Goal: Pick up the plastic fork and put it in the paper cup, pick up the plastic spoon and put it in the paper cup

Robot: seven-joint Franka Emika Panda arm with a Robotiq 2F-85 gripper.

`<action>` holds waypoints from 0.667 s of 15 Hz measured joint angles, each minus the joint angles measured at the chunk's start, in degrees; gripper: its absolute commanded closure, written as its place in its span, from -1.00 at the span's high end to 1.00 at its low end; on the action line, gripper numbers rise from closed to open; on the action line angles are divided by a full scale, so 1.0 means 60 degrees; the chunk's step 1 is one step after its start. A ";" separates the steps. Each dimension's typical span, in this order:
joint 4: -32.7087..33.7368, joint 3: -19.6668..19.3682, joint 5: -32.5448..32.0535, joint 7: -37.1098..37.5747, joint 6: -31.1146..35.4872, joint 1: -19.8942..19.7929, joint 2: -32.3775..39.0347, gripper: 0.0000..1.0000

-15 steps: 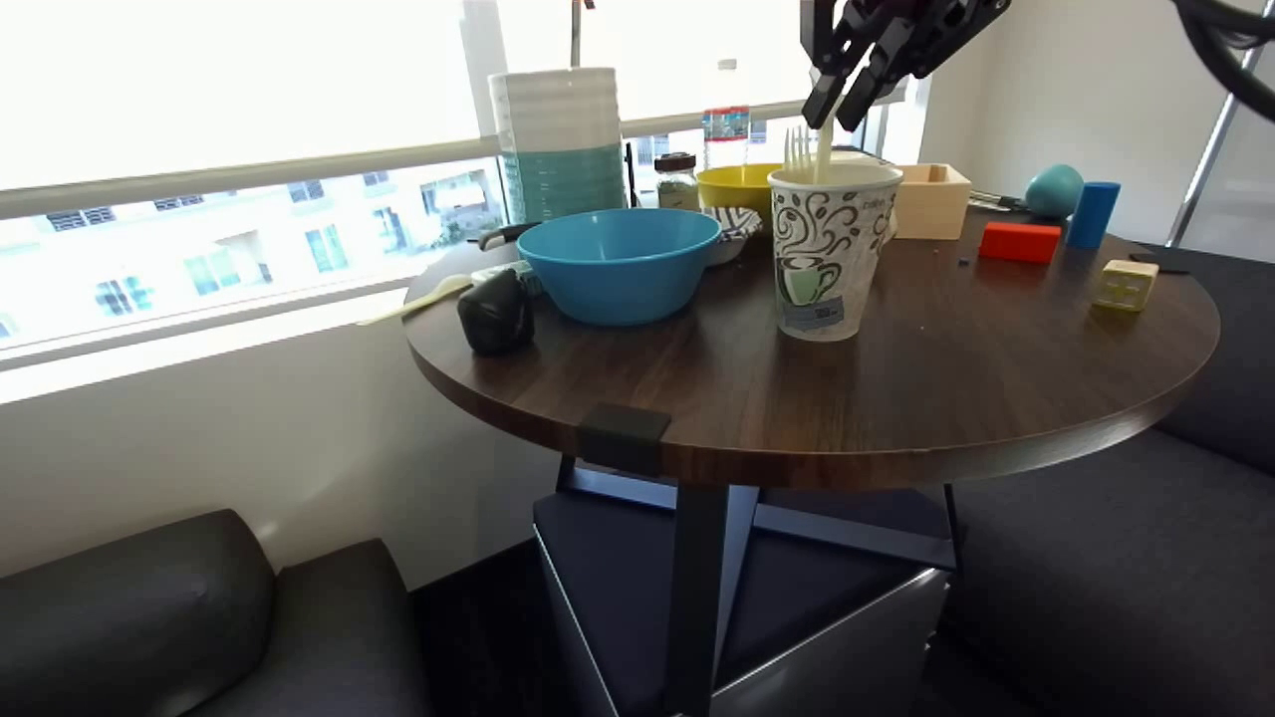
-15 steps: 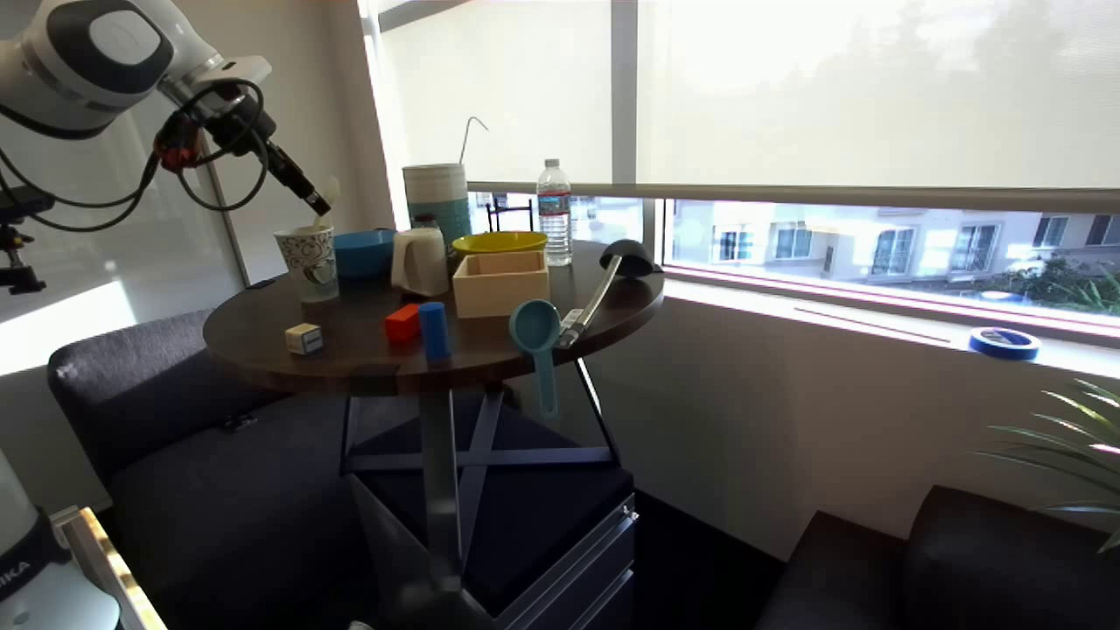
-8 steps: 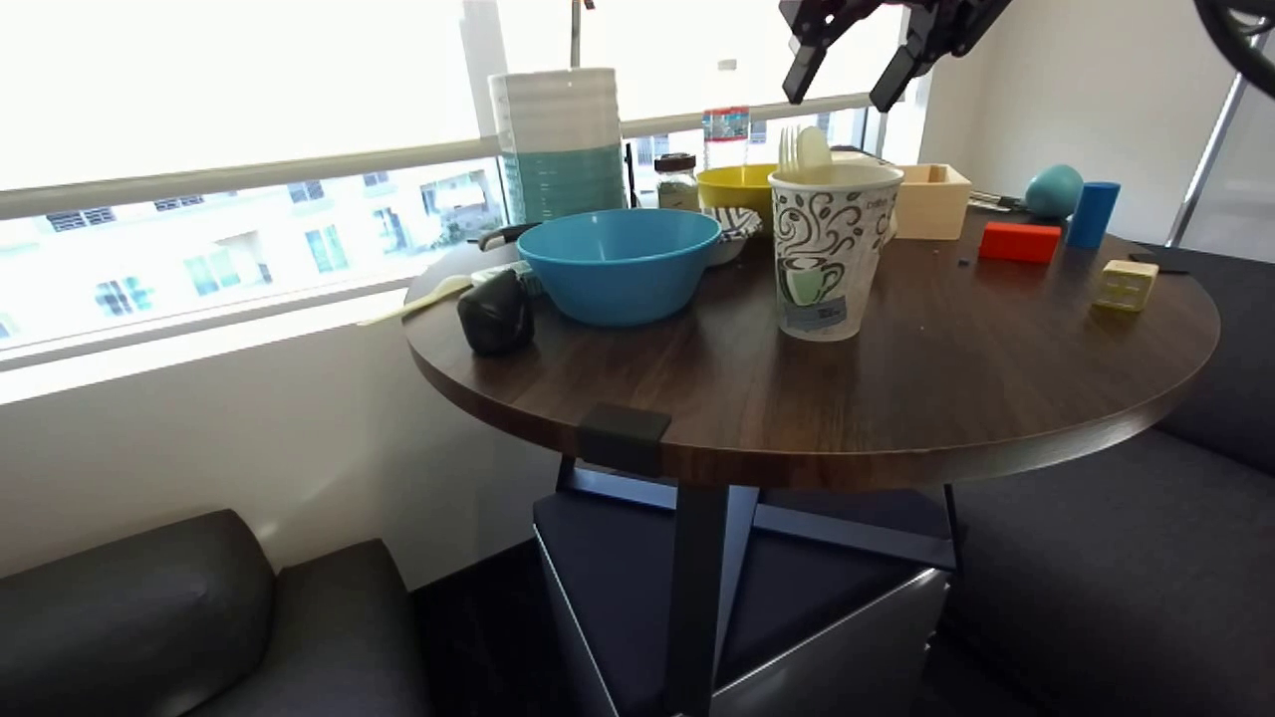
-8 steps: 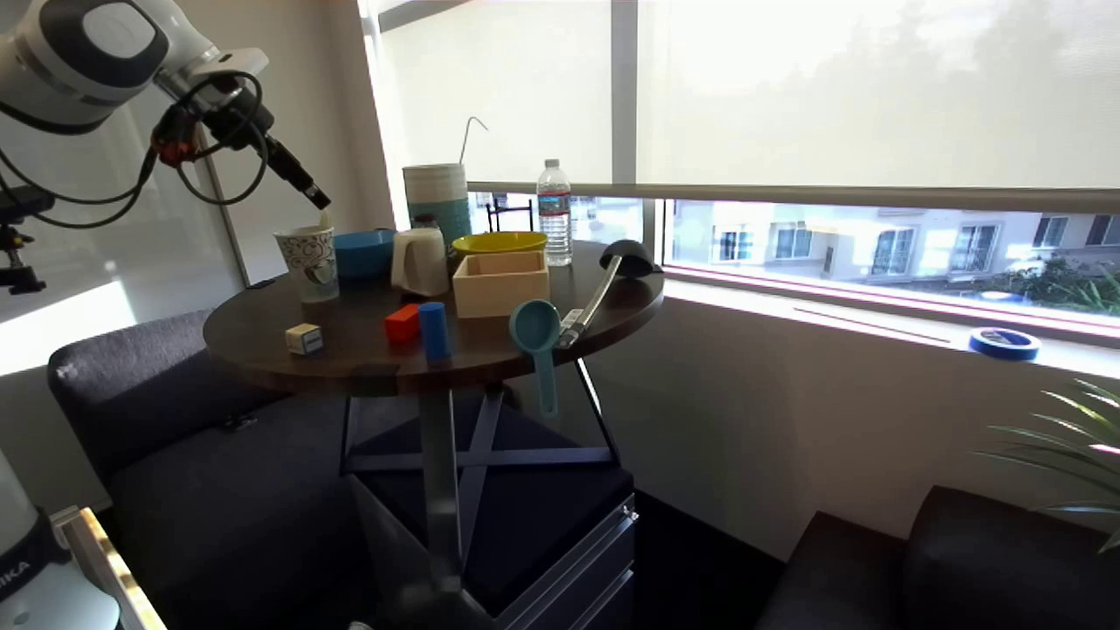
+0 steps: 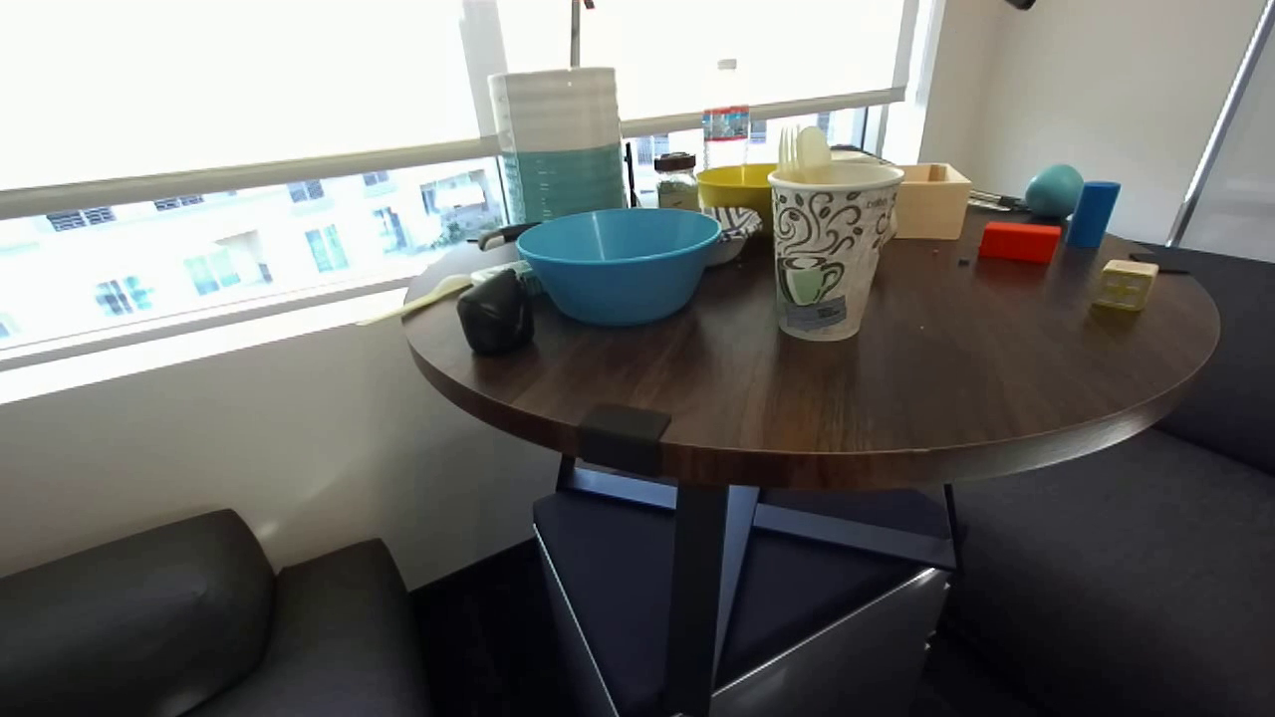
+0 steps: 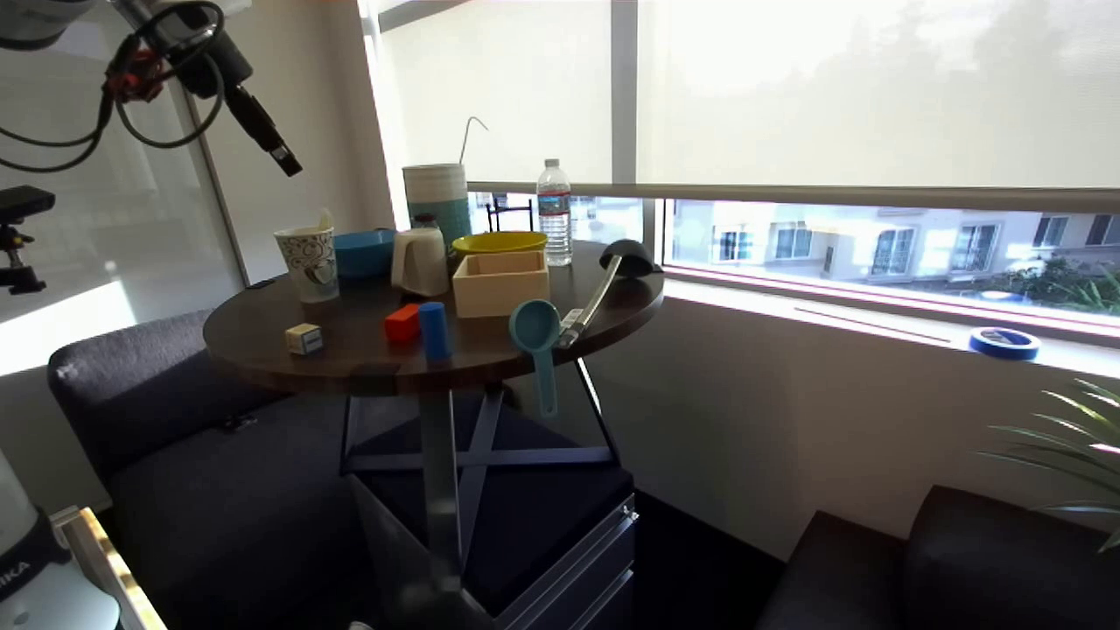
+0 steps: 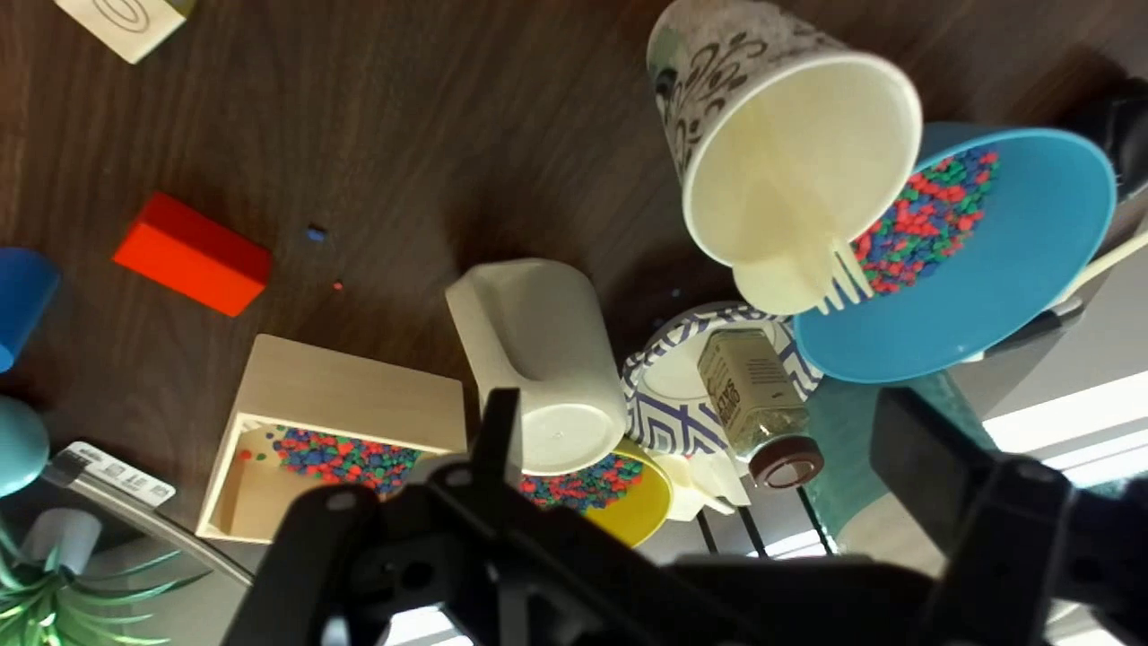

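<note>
The paper cup [image 5: 827,259] stands upright on the round table, near its front edge in an exterior view. Both utensils are in it: the plastic fork [image 5: 787,149] with its tines up, and the plastic spoon [image 5: 813,151] beside it with its bowl up. From above in the wrist view, the fork [image 7: 843,280] and spoon [image 7: 778,282] lean together over the rim of the cup [image 7: 708,85]. My gripper [image 7: 700,404] is wide open with nothing between its fingers. In an exterior view the gripper [image 6: 289,164] hangs above the cup, apart from it.
A blue bowl [image 5: 618,269] sits beside the cup. Around them are a cream mug [image 7: 547,350], a wooden box [image 6: 500,293], a yellow bowl [image 6: 499,243], a salt jar [image 7: 753,386], a red block [image 5: 1018,242], a blue cylinder [image 6: 434,331] and a tall water bottle [image 6: 554,219].
My gripper has opened and let go of the spoon, then lifted up and away from the cup. The spoon has dropped and now rests in the cup beside the fork.
</note>
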 measured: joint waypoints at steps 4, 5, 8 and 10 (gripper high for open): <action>0.0420 -0.0696 0.0788 -0.1265 -0.1484 0.0510 -0.0490 1.00; 0.0482 -0.0762 0.0954 -0.1533 -0.1741 0.0554 -0.0550 1.00; 0.0609 -0.0822 0.1208 -0.2126 -0.2389 0.0574 -0.0597 1.00; 0.0625 -0.0822 0.1240 -0.2216 -0.2445 0.0575 -0.0597 1.00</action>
